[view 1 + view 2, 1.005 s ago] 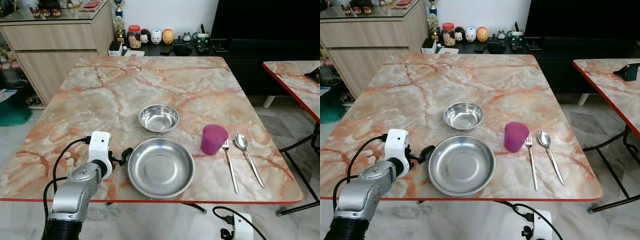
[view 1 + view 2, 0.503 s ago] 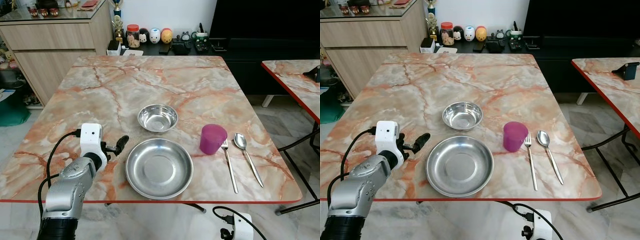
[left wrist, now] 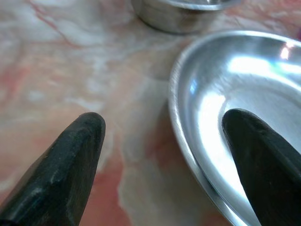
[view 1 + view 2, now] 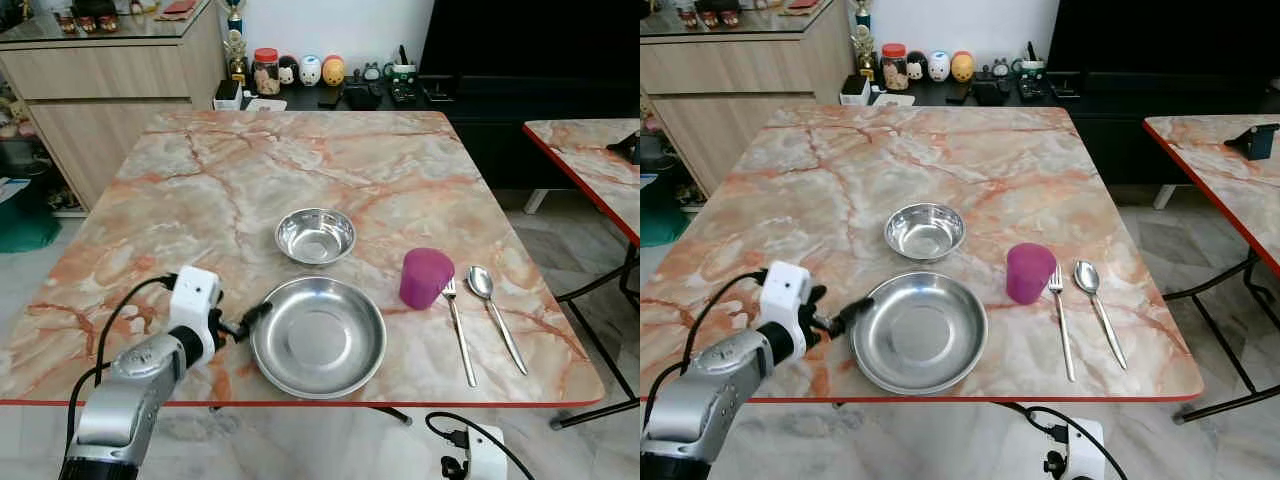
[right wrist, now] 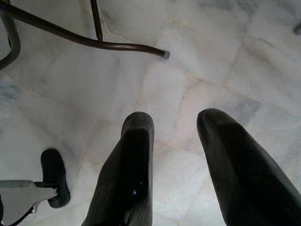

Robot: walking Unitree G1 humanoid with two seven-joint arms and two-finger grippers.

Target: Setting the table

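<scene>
Left wrist view: we find the left pincer (image 3: 162,155) spread wide and astride the near-left rim of the plate (image 3: 244,108), one finger (image 3: 263,155) over the inside of the dish, the other (image 3: 70,165) over bare tabletop (image 3: 70,70) outside it. Nothing is clamped yet. From the head camera the same pincer (image 4: 252,317) sits at the plate (image 4: 318,337) edge, near the front of the tabletop (image 4: 200,200).

We judge the step in hand to be gripping the plate by its rim to reposition it. To do it well, the fingers should drop until the rim lies properly between them, then close squarely; the polished steel looks slippery, so a shallow bite could let it skid or tip.

Ahead of the pincer stands the bowl (image 4: 315,236), just beyond the plate. Further off to its right are the cup (image 4: 426,278), fork (image 4: 459,331) and spoon (image 4: 494,314), the fork just beside the cup. Any slide of the plate should be kept short and level so that none of these is knocked.

The right pincer (image 5: 174,141) hangs idle over the floor (image 5: 211,56), fingers apart and holding nothing.
</scene>
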